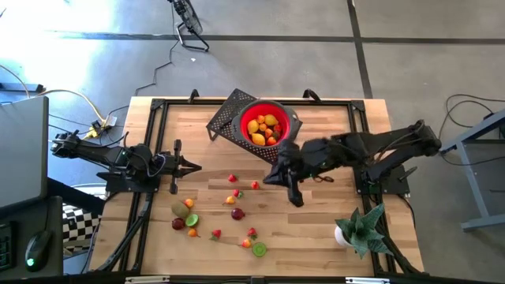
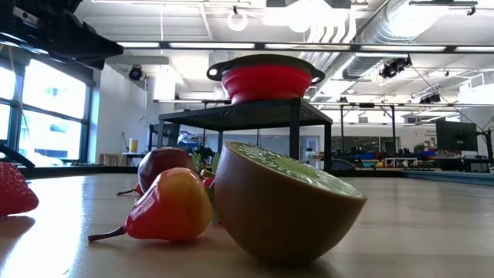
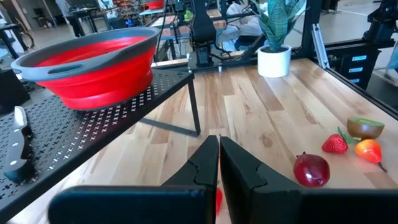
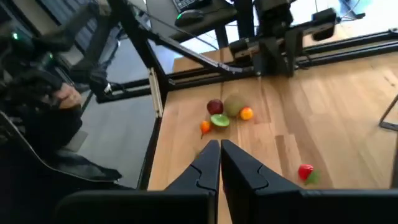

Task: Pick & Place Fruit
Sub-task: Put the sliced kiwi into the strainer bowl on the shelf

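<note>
Cut off by the low view's left edge: a strawberry (image 2: pixel 15 189), only partly shown. Half hidden behind the halved green fruit (image 2: pixel 282 202) and the red-yellow pepper (image 2: pixel 166 205): a dark red fruit (image 2: pixel 164 164). Concealed by the red bowl's (image 2: pixel 266 79) wall from table height: its contents. Too small to name overhead: scattered fruit (image 1: pixel 229 213). Partly masked by the closed left gripper (image 3: pixel 219 163): something red (image 3: pixel 218 198).

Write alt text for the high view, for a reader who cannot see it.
Seen from above, a red bowl holding toy fruit sits on a black perforated stand at the far side of a wooden table. More small fruits lie scattered nearer. The left gripper and right gripper, both shut, hang over the table.
</note>
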Robot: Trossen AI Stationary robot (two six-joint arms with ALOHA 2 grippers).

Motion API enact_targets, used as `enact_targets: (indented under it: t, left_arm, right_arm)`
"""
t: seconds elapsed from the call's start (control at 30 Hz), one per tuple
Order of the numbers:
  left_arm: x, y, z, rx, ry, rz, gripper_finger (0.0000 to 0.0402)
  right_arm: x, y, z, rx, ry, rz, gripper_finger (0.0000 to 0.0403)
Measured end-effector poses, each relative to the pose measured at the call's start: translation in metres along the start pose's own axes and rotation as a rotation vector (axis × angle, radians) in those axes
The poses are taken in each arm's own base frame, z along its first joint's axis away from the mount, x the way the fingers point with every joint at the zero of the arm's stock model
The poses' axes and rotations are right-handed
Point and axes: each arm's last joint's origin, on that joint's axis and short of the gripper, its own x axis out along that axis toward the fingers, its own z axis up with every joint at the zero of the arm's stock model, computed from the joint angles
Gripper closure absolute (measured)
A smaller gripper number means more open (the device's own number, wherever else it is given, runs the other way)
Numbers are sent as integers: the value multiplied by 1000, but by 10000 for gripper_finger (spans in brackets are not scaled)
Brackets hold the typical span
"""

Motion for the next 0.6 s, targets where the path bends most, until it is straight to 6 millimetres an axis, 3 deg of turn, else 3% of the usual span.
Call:
enact_targets:
  t: [0.27,0.6]
  left_arm:
    - [0,0,0,0,0,0,390]
    - [0,0,0,1,0,1,390]
  right_arm:
    - [47,13,-29,-93,123,-67,398]
    - [93,8,-58,27,265,-136,400]
